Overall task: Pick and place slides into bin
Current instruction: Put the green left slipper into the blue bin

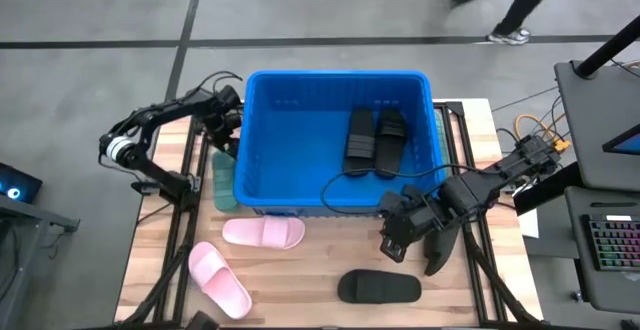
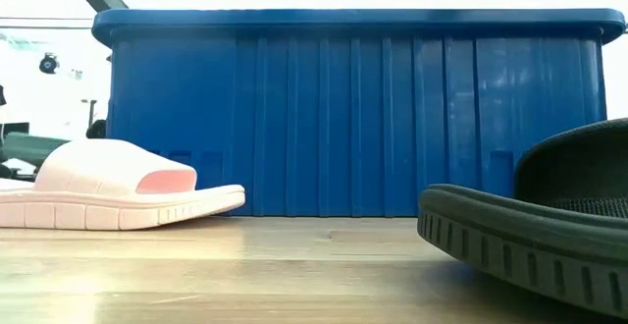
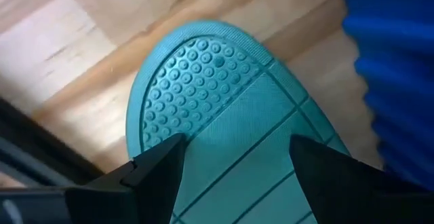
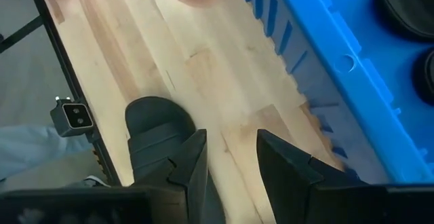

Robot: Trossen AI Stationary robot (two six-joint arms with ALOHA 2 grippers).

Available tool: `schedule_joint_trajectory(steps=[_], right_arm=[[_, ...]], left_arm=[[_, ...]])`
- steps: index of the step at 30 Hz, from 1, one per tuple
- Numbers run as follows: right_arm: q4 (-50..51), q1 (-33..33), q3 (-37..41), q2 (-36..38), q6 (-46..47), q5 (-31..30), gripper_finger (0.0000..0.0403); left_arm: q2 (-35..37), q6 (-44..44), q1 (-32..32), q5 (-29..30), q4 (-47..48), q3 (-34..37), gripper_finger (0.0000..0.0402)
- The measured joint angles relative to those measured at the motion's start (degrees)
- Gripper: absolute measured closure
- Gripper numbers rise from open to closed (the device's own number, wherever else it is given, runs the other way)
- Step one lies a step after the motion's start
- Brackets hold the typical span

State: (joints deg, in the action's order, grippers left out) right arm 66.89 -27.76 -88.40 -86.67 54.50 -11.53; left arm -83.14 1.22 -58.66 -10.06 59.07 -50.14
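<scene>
The blue bin (image 1: 300,185) stands mid-table with two black slides (image 1: 375,140) lying in it. A sage green slide (image 1: 222,175) lies flat on the table along the bin's left wall. My left gripper (image 3: 237,153) is open above its rounded end (image 3: 203,81); in the high view it (image 1: 228,140) shows at the bin's left side. My right gripper (image 4: 230,163) is open and empty above the table at the bin's near right corner (image 1: 400,238). A black slide (image 4: 159,136) lies just beside it. Two pink slides (image 1: 263,232) (image 1: 220,280) lie in front of the bin. My left gripper points down over the green slide's rounded end, with one open finger (image 3: 159,170) over each side of its ribbed face. I cannot tell whether the fingers touch it.
The loose black slide (image 1: 378,287) lies near the table's front edge, right of centre. In the low view the bin's wall (image 2: 353,108) rises behind a pink slide (image 2: 108,191) and the black slide (image 2: 530,226). A person walks beyond the table's far side (image 1: 515,10). A keyboard (image 1: 612,242) lies at the right.
</scene>
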Motion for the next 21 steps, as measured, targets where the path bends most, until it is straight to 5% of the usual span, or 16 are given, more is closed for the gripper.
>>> schedule_joint_trajectory(steps=[9, 21], right_arm=[[-0.4, 2.3, 0.0, 0.0, -3.4, 0.0, 0.0284], [-2.0, 4.6, 0.1, 0.0, -6.7, 1.4, 0.0284]], left_arm=[[-2.8, -8.4, 2.6, -1.7, -12.9, 11.6, 0.0120], [-1.3, -11.6, 4.0, 2.6, -12.7, 10.3, 0.0126]])
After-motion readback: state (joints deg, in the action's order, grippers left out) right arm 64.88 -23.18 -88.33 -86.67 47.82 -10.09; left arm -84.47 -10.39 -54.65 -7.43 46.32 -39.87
